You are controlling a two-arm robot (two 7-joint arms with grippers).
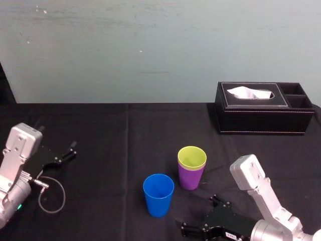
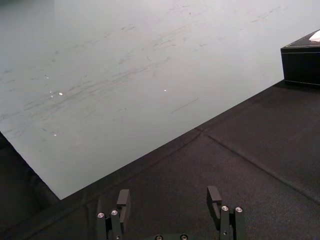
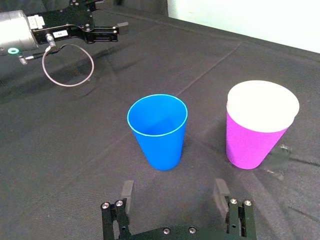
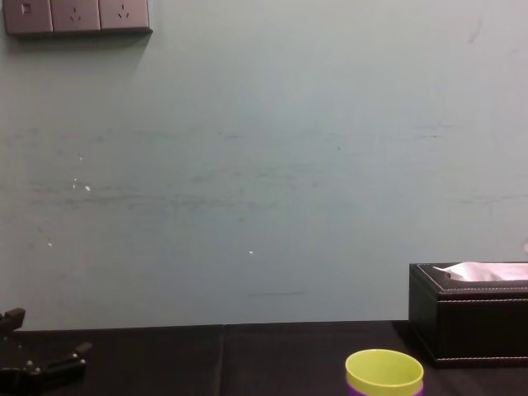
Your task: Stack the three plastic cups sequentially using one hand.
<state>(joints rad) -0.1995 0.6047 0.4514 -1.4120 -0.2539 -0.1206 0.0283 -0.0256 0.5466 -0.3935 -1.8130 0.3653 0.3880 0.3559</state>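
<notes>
The yellow-green cup (image 1: 191,157) sits nested inside the purple cup (image 1: 190,178) near the middle of the black table. Just to their front left, the blue cup (image 1: 158,195) stands upright on its own. My right gripper (image 1: 200,216) is low at the front edge, a short way from the blue cup and open with nothing between its fingers. In the right wrist view the blue cup (image 3: 158,131) and the purple cup (image 3: 248,144) stand beyond the open right gripper (image 3: 174,192). My left gripper (image 1: 64,153) rests open at the far left, also seen as the left gripper (image 2: 168,200).
A black tissue box (image 1: 263,110) stands at the back right, well behind the cups. A loop of grey cable (image 1: 52,193) hangs by the left arm. The wall rises right behind the table's far edge.
</notes>
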